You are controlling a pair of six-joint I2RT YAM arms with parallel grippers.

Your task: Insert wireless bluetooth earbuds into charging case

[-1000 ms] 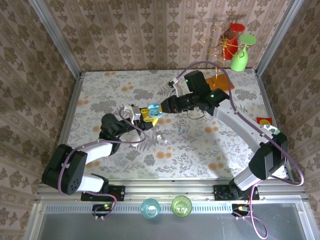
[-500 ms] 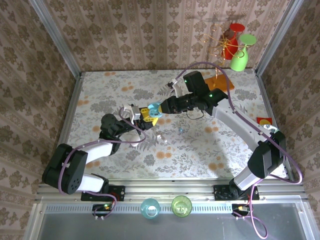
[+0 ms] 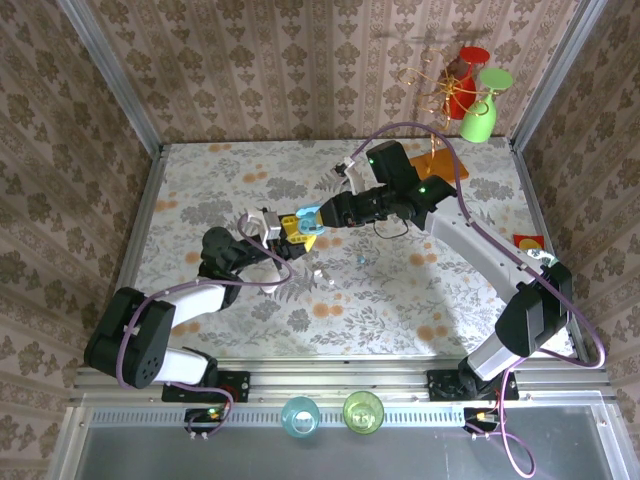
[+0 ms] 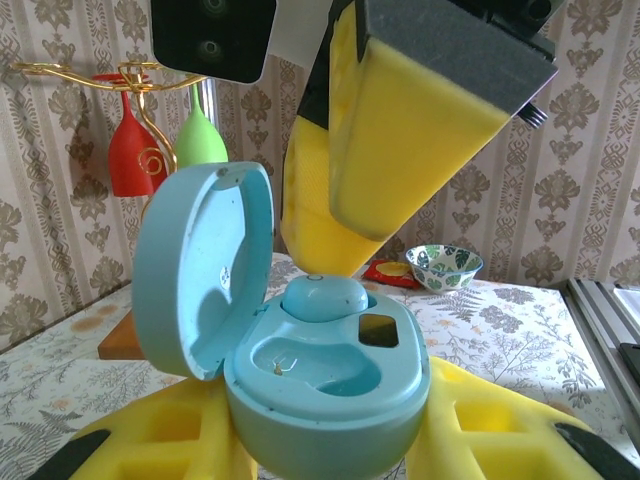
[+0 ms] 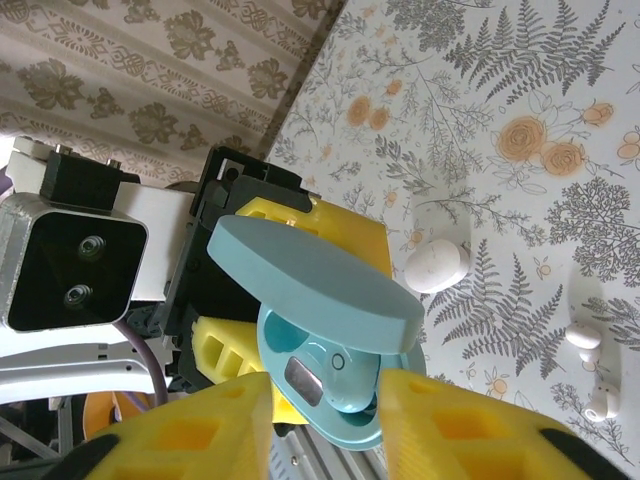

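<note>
Nearest, the left gripper (image 4: 320, 450) is clamped on the teal charging case (image 4: 330, 390), which sits between its yellow pads with the lid (image 4: 200, 270) swung up. Inside the case, the near well (image 4: 310, 365) is empty. The far well holds a teal earbud (image 4: 322, 297), which looks seated.

Directly above the case hangs the right gripper (image 5: 328, 420). Its yellow fingers (image 5: 450, 425) are parted to either side of that earbud and grip nothing, and one fingertip is just over the bud.

The step in hand appears to be releasing this earbud into the case. The next move likely calls for lifting the right gripper straight off the case without dragging the bud out. It would then need to fetch a matching teal earbud for the empty well.

Farther off, on the table (image 5: 520, 60) below the case, lie a closed white case (image 5: 437, 265) and two white earbuds (image 5: 583, 335), well apart from the teal case.
</note>
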